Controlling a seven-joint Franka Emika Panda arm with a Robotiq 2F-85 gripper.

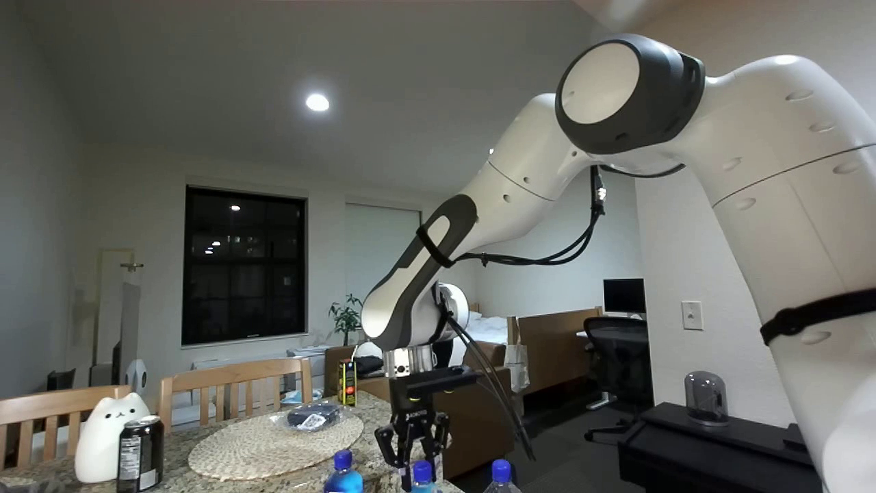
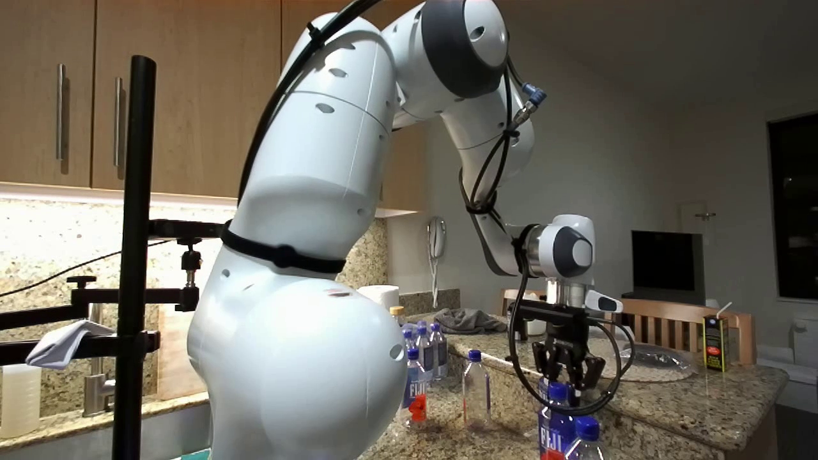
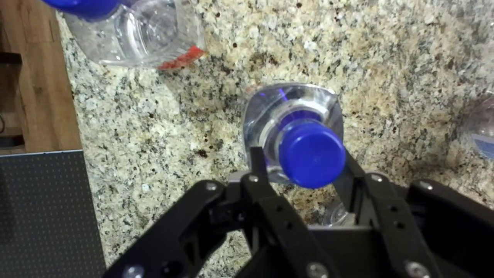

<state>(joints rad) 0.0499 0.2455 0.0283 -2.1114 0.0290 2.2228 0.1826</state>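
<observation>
blue-capped bottle point(image 3: 312, 156) standing on the granite counter point(image 3: 185, 116), and the gripper point(image 3: 302, 154) is right astride it, jaws either side, pinching or not i can't tell! red-marked bottle point(image 3: 133, 40) nearer the granite counter's edge.
</observation>
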